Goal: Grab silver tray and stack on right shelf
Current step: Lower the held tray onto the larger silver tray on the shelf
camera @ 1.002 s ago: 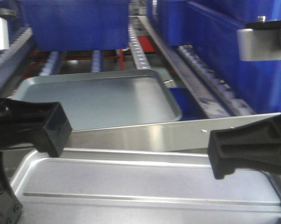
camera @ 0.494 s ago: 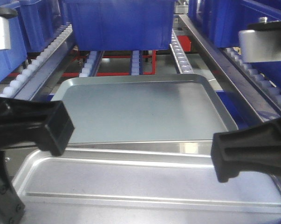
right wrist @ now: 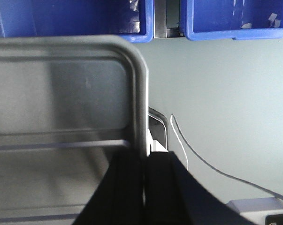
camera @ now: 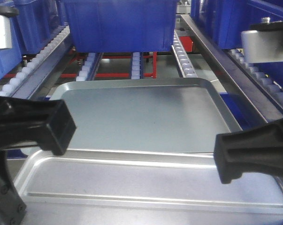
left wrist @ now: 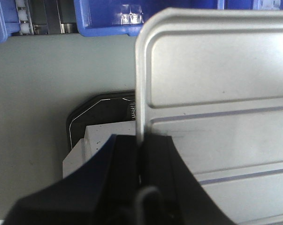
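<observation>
Between the left tool and right tool, each clamped on an end rim, the silver tray spans crosswise; the right shelf lies straight ahead.

The silver tray gleams bright, its floor striped by two long ridges, against the duller, plain grey of the larger tray. The bins are deep blue, the rollers white and the frame bars red. The left pincer and right pincer are matt black, the floor pale grey.
</observation>
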Tool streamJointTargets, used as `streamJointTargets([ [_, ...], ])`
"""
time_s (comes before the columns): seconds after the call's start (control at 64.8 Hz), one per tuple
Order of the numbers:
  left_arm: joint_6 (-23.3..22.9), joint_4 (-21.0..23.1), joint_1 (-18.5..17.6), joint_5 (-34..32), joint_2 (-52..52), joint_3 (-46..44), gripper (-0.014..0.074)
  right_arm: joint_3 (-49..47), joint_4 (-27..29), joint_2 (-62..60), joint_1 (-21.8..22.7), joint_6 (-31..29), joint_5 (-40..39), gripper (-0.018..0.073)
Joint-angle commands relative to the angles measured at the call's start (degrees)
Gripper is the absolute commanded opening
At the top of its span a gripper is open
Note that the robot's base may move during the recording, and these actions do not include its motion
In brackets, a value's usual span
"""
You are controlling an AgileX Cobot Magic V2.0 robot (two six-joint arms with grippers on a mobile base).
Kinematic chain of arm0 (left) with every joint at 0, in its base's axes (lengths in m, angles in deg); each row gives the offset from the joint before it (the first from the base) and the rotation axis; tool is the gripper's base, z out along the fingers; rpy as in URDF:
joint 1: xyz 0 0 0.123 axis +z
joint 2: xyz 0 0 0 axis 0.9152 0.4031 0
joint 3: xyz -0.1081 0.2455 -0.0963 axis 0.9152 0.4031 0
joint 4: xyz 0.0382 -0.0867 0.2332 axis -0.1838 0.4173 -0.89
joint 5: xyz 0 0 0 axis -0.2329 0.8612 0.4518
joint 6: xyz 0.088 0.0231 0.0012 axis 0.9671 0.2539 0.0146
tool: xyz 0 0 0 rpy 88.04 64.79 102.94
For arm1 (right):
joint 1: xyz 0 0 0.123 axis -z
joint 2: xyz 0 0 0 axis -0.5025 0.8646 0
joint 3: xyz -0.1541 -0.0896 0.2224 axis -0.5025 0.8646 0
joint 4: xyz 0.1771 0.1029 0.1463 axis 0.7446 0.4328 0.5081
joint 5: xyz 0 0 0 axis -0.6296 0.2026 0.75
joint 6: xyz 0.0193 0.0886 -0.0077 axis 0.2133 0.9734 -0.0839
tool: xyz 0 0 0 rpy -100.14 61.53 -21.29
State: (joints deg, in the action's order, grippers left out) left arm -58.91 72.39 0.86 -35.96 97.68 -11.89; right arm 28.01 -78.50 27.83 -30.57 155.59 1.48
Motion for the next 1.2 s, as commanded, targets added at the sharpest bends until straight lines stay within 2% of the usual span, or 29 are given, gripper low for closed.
streamJointTargets([
  [0.0, 0.9, -3.3, -0.1, 8.2, -1.2, -0.8, -0.01, -0.6, -4.4, -1.3, 0.7, -0.2, 14.7, 0.0057],
  [0.771, 0.9, -3.5, -0.1, 7.7, -1.2, -0.8, -0.01, -0.6, -4.4, -1.3, 0.7, -0.2, 13.2, 0.0057],
  [0.91, 0.9, -6.1, 0.0, 7.5, -1.2, -1.1, -0.01, -1.2, -4.7, -1.3, 0.7, -5.7, 7.1, 0.0057],
  [0.987, 1.9, -6.8, 2.1, 7.2, -1.2, -2.0, -0.0099, -2.7, -5.0, -1.3, 0.9, -8.7, 2.0, 0.0057],
  [1.095, 8.0, -6.1, 7.1, 2.9, -1.2, -3.7, -0.0099, -5.2, -5.4, -0.7, 3.4, -10.5, -5.0, 0.0057],
  [1.188, 13.9, -4.8, 12.8, -2.7, -0.6, -5.3, -0.0099, -7.4, -5.4, 0.6, 7.9, -12.2, -9.4, 0.0057],
])
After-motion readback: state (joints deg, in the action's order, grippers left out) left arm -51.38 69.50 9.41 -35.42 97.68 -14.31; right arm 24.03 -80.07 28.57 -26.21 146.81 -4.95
